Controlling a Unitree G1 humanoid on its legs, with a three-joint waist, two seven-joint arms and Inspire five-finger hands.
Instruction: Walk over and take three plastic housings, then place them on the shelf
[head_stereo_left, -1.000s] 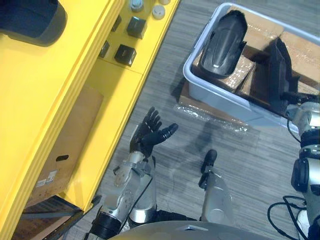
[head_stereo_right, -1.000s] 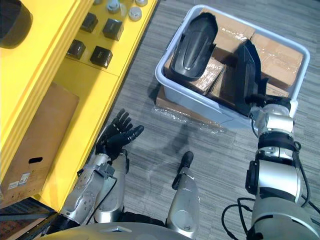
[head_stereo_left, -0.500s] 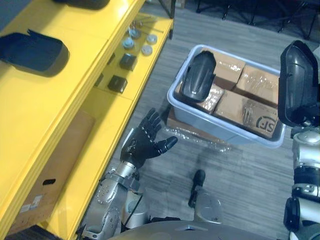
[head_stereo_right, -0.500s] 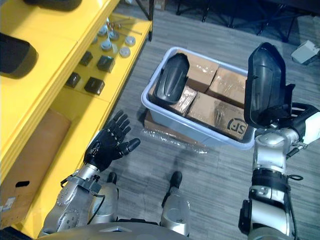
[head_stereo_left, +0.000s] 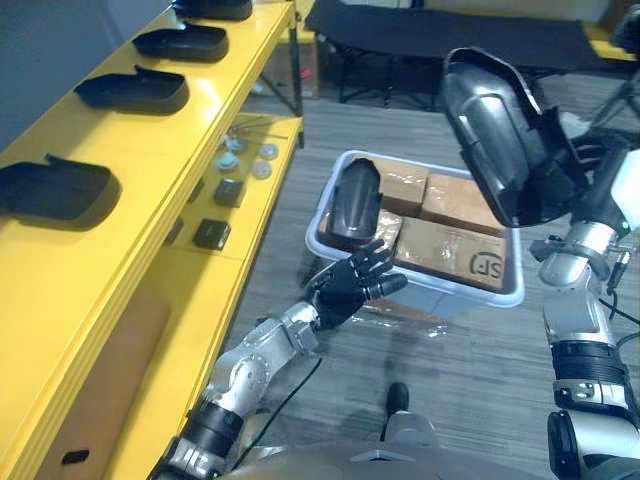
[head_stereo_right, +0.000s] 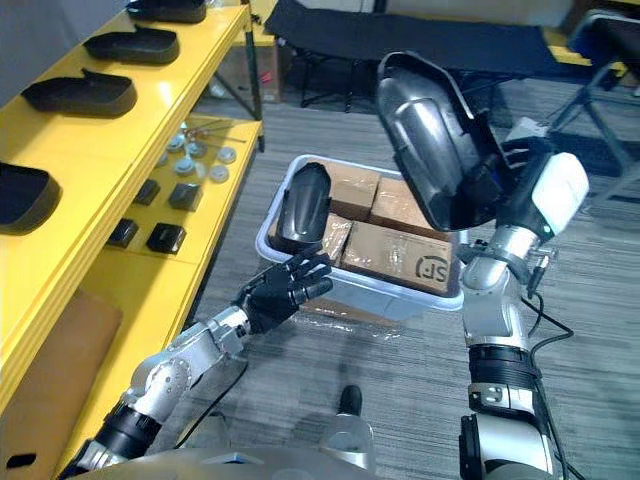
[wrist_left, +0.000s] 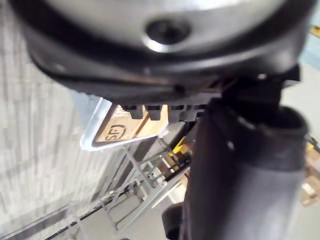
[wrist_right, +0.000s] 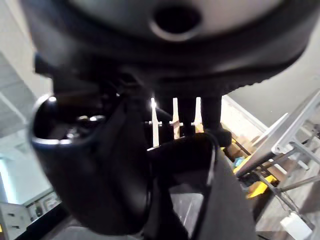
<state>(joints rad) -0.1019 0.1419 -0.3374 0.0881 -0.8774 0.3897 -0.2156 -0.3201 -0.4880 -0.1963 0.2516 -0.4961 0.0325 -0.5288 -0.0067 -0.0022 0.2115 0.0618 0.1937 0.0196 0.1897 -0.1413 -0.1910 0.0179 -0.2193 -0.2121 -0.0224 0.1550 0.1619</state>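
My right hand (head_stereo_right: 508, 188) is shut on a black plastic housing (head_stereo_right: 430, 140) and holds it high above the grey bin (head_stereo_right: 372, 297), tilted with its hollow side towards me. In the right wrist view its fingers (wrist_right: 180, 115) curl over the housing's edge (wrist_right: 190, 150). A second black housing (head_stereo_left: 355, 200) leans upright in the bin's near left corner. My left hand (head_stereo_left: 350, 288) hovers open, fingers spread, just in front of that corner without touching it. Several more housings (head_stereo_left: 55, 190) lie in a row on the top board of the yellow shelf (head_stereo_left: 150, 170) at my left.
Wrapped cardboard boxes (head_stereo_left: 460, 250) fill the bin. Small black blocks (head_stereo_left: 212, 233) and round discs (head_stereo_left: 245, 160) lie on the shelf's lower board, and a cardboard box (head_stereo_left: 90, 400) stands on it. A black cot (head_stereo_left: 450, 30) stands behind the bin.
The camera has tilted up. My right hand has lifted the housing out of the bin and higher into the air. My left hand has reached forward to the bin's corner.
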